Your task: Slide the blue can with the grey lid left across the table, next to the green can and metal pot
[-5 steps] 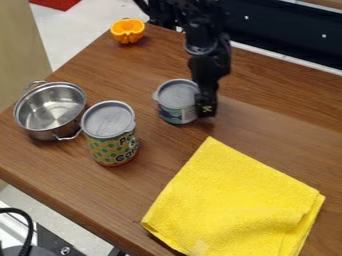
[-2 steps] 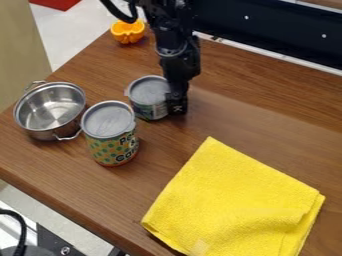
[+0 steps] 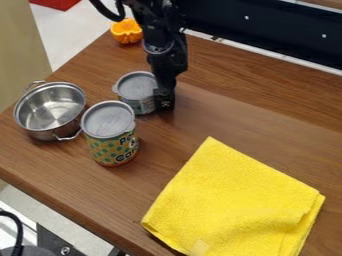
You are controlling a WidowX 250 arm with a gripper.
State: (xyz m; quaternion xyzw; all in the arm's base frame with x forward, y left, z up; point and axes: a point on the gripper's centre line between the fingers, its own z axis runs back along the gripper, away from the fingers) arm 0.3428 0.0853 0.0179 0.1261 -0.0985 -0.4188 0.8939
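The black gripper (image 3: 164,100) hangs low over the wooden table, its tip down near the tabletop. It is against the right side of a short can (image 3: 137,89) with a grey lid, which stands upright. Nearer the camera stands a taller can (image 3: 111,133), also grey-lidded, with a green and yellow label. A small metal pot (image 3: 51,109) sits to its left, one handle close to the tall can.
A folded yellow cloth (image 3: 235,202) lies at the front right of the table (image 3: 267,120). An orange half (image 3: 127,31) rests near the back left edge, behind the arm. A dark panel with a light strip borders the table's back.
The gripper has moved left and slightly back, and the short can has shifted the same way along with it, toward the pot side. The tall can, pot, cloth and orange have stayed put.
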